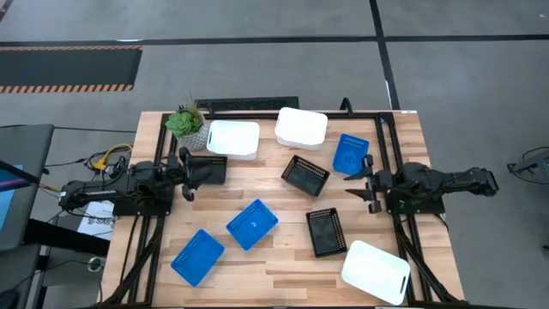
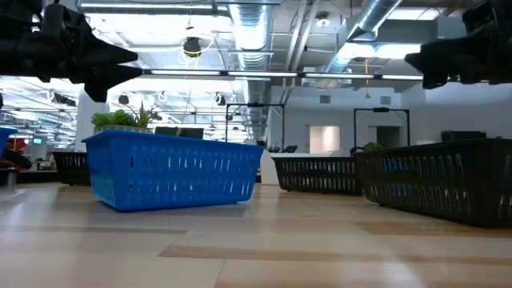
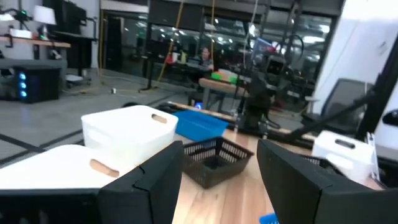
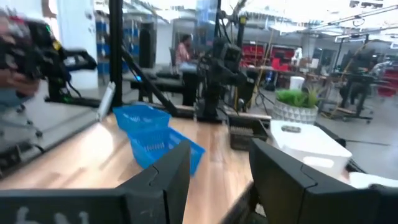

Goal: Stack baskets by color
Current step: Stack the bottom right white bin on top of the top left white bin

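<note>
The wooden table (image 1: 283, 257) comes nearest to the low camera and carries everything else. Over its left edge reaches the left arm. The left gripper (image 1: 187, 174) is raised above the wood with its claw spread apart, and nothing sits between its fingers (image 3: 155, 180). Over the right edge reaches the right arm. The right gripper (image 1: 358, 184) is also lifted, and it too stands wide and empty.

The nine baskets each lie singly on the wood.
- **White:** One white basket (image 1: 232, 138) sits at the far left and a second white basket (image 1: 301, 127) is just to its right. A third white basket (image 1: 376, 271) lies tilted at the near right corner.
- **Blue:** One blue basket (image 1: 252, 223) lies at the near centre, with another blue basket (image 1: 196, 256) to its near left. A third blue basket (image 1: 350, 153) sits on the far right, just beside the right gripper.
- **Black:** One black basket (image 1: 305, 174) lies at the centre and a second black basket (image 1: 326, 232) is nearer, to its right. The last black basket (image 1: 214, 169) lies well below the left gripper's fingertips. They do not touch it.

A small potted plant (image 1: 186, 125) stands at the far left corner, just beside the leftmost white basket.
</note>
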### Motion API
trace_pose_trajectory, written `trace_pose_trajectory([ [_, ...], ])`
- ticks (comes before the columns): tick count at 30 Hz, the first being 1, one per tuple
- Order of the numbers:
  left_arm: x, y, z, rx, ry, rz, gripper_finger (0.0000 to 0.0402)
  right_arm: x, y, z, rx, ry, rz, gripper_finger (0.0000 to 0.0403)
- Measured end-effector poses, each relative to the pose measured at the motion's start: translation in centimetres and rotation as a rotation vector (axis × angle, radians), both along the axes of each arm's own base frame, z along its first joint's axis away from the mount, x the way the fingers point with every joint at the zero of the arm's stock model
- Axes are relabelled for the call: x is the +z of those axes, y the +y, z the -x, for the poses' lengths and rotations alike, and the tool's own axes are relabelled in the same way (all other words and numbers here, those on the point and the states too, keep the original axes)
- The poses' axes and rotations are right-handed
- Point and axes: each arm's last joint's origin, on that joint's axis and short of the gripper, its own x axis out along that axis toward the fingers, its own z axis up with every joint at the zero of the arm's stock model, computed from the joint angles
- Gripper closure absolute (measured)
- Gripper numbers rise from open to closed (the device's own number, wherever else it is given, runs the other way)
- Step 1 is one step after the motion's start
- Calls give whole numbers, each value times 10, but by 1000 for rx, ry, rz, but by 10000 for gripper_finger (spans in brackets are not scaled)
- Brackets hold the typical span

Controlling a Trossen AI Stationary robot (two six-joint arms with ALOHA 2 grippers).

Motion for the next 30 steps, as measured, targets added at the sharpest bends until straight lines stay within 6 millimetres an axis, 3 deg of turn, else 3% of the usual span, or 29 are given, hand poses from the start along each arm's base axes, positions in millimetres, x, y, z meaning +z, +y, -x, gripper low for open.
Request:
trace_pose_trajectory([
  [11,20,1,4,24,-200,59,204,5,-1,1,-15,-48,-165,214],
  [15,38,2,10,80,-275,116,204,20,-5,5,-87,-194,-260,214],
  [19,52,3,15,108,-271,179,204,48,-13,13,-244,-262,-351,214],
  [25,75,2,25,98,-219,272,204,78,-21,19,-496,-31,-426,214],
  [30,94,3,22,140,-103,290,204,100,-24,14,-604,300,-494,214],
])
